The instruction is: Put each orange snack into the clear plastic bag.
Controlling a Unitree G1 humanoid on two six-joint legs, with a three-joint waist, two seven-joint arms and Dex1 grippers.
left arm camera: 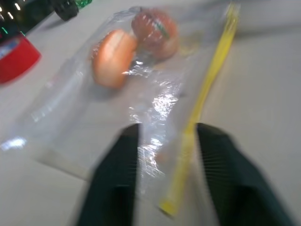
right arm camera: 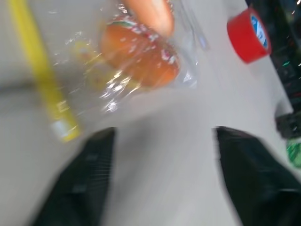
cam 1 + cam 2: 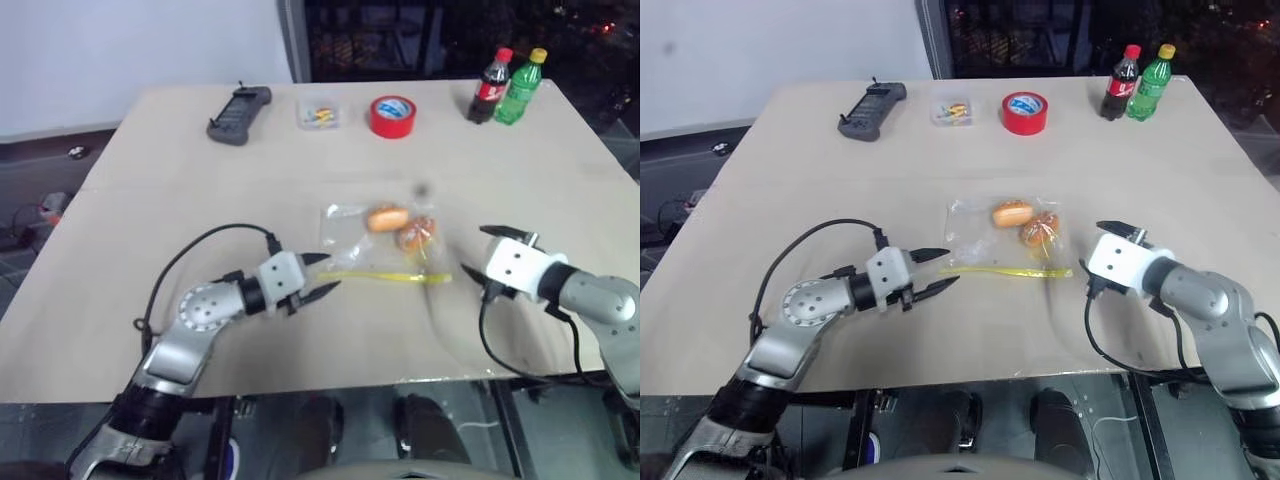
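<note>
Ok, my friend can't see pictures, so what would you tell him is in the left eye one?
Two orange snacks lie inside a clear plastic bag in the middle of a tan table. The left gripper and right gripper sit open on either side of it, holding nothing. Along the far edge are a black controller, a small clear box, a red tape roll and two bottles.

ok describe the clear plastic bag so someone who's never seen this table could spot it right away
Start at the tan table; its far edge holds a red tape roll and two bottles. Nearer the robot, mid-table, the clear plastic bag lies flat. Unlike the small clear box at the far edge, it has a yellow zip strip and two orange snacks inside.
</note>
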